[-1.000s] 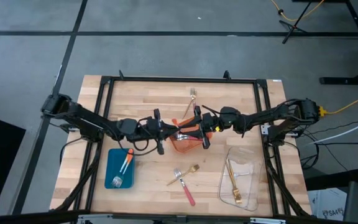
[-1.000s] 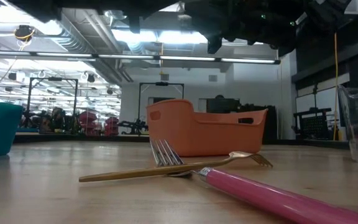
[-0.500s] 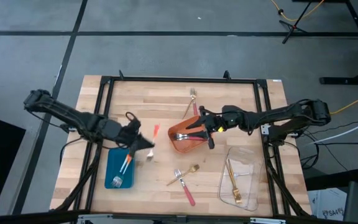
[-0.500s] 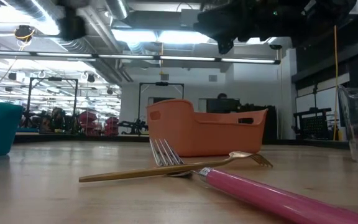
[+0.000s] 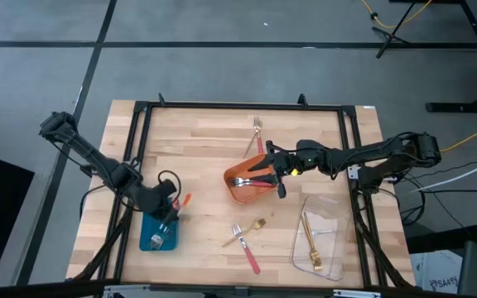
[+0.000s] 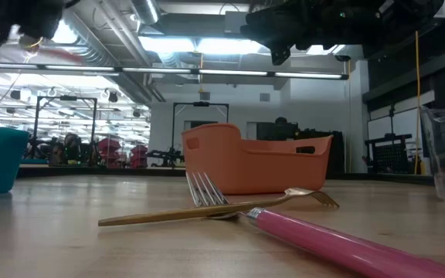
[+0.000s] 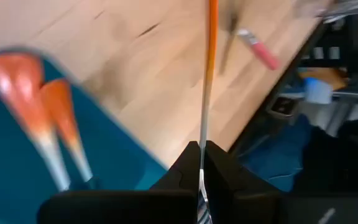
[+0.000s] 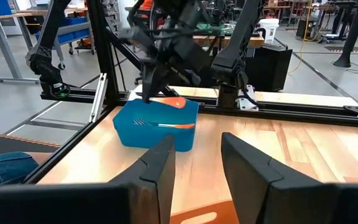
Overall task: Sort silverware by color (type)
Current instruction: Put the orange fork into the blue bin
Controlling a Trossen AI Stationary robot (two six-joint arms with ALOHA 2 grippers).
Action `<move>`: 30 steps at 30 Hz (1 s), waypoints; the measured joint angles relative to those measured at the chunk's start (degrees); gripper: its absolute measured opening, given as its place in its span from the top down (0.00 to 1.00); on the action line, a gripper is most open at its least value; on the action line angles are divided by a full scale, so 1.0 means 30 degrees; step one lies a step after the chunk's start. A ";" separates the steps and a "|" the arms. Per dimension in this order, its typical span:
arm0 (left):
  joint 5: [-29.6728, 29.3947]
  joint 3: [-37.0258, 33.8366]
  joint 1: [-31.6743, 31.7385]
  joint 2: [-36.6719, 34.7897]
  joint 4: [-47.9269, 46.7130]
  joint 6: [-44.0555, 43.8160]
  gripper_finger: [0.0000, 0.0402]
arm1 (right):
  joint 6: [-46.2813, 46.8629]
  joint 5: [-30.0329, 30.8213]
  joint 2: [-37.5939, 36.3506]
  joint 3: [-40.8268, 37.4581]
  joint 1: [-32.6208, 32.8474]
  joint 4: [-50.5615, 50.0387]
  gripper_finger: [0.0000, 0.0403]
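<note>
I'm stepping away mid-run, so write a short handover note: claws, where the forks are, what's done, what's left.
Left claw: shut on an orange-handled fork, over the blue tray, which holds two orange-handled forks.
Right claw: open, holding nothing, over the orange tray, which has forks in it.
Clear tray: a gold fork.
Left on the table: a gold fork crossed with a pink-handled fork, and two more forks near the far edge.
</note>
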 joint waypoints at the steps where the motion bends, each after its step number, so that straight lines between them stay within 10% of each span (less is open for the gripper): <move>1: -0.0011 0.0004 -0.0209 0.0090 -0.0323 -0.0360 0.99 | -0.0007 0.0000 0.0000 0.0000 0.0000 -0.0003 0.69; 30: -0.1469 0.0007 -0.3406 0.3870 -0.4684 -0.5246 0.99 | 0.0104 -0.2662 -0.2448 0.0000 0.0022 -0.0032 0.69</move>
